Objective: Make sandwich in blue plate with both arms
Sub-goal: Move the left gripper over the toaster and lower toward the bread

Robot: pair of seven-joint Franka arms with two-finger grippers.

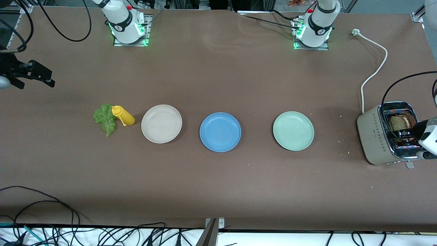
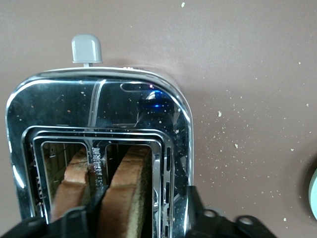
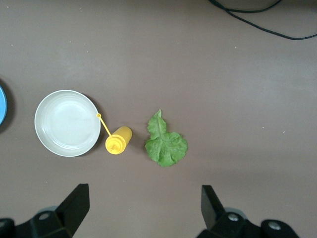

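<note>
The blue plate [image 1: 220,132] [image 3: 2,104] sits bare mid-table. Two brown bread slices [image 1: 399,122] stand upright in the slots of a toaster [image 1: 375,140] [image 2: 99,109] at the left arm's end of the table. My left gripper [image 1: 409,134] [image 2: 141,208] reaches down into the toaster top, open, straddling one slice [image 2: 129,183]. One finger sits between the two slices; the other is over the chrome top, apart from the bread. The other slice [image 2: 72,178] stands beside it. A green lettuce leaf [image 1: 105,118] [image 3: 166,144] lies at the right arm's end. My right gripper [image 1: 47,79] [image 3: 143,191] hangs open high over the table near the leaf, holding nothing.
A yellow squeeze bottle [image 1: 124,116] [image 3: 118,140] stands near the lettuce, beside a beige plate [image 1: 161,107] [image 3: 67,94]. A mint-green plate [image 1: 293,114] stands between the blue plate and the toaster. The toaster's white cord [image 1: 375,71] trails toward the left arm's base. Crumbs dot the cloth.
</note>
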